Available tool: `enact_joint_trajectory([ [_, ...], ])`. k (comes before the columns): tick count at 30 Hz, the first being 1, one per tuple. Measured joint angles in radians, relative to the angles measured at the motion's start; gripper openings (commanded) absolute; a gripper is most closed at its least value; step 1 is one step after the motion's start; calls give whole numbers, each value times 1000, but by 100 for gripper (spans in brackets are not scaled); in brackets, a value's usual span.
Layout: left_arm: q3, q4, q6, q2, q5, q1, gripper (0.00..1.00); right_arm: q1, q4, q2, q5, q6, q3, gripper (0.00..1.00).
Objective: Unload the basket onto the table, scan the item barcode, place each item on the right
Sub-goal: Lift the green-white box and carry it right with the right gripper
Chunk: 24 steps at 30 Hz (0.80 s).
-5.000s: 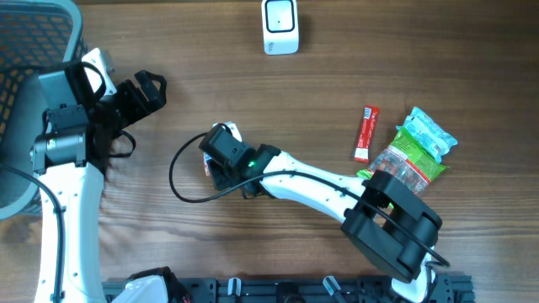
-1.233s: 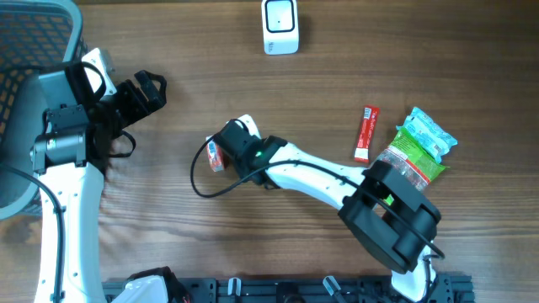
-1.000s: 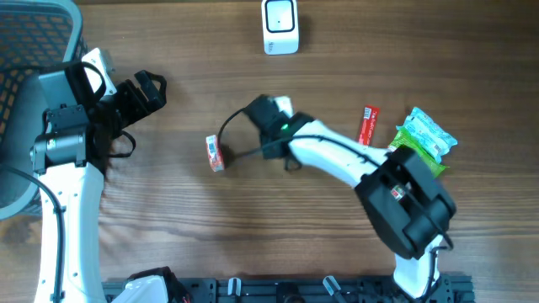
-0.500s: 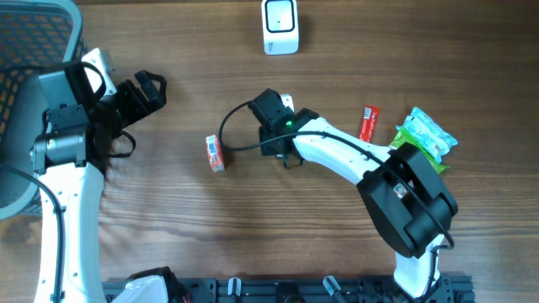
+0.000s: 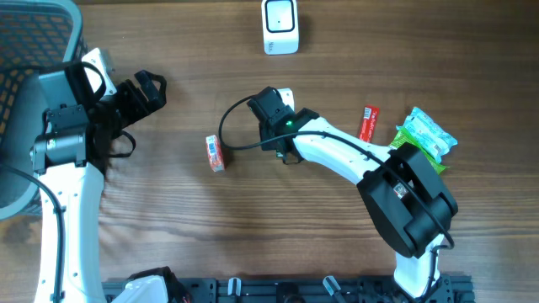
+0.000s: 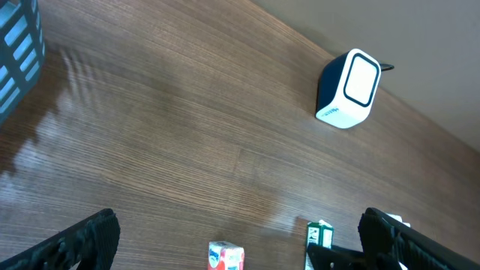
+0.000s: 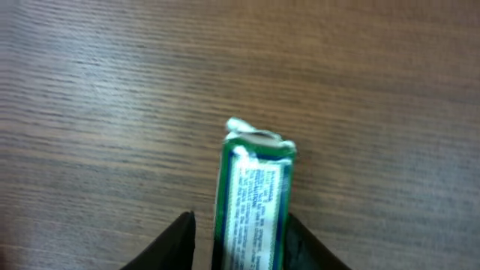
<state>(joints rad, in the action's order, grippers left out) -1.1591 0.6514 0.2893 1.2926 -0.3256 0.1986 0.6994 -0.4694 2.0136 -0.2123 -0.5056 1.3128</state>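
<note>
The right gripper's (image 7: 240, 244) fingers (image 7: 184, 241) stand either side of the pack (image 7: 255, 187), close along its long edges; a thin dark gap shows on one side, so I cannot tell whether they press on it

The pack's long axis runs in line with the fingers. Its crimped end juts past the tips and its white printed face is turned to the wrist camera. From overhead that end (image 5: 286, 94) points roughly toward the scanner (image 5: 280, 25), well short of it, with only bare table (image 5: 278, 63) between

The carton (image 5: 215, 154) lies further from the scanner than the pack and off to its left, apart from the gripper. The stick (image 5: 366, 133) and bag (image 5: 425, 139) lie to the scanner's right

The left gripper (image 6: 240, 229) is spread wide with nothing between its fingers, far left of the scanner beside the basket (image 5: 34, 50)
</note>
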Motion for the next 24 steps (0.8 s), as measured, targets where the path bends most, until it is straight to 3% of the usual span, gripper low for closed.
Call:
enact_joint_trajectory([
  [16,0,0,0,0,0,0,100,0,-13,0,-2,77,0,31],
  [19,0,0,0,0,0,0,100,0,-17,-9,24,72,0,33],
  [24,0,0,0,0,0,0,100,0,-50,-77,80,50,0,45],
])
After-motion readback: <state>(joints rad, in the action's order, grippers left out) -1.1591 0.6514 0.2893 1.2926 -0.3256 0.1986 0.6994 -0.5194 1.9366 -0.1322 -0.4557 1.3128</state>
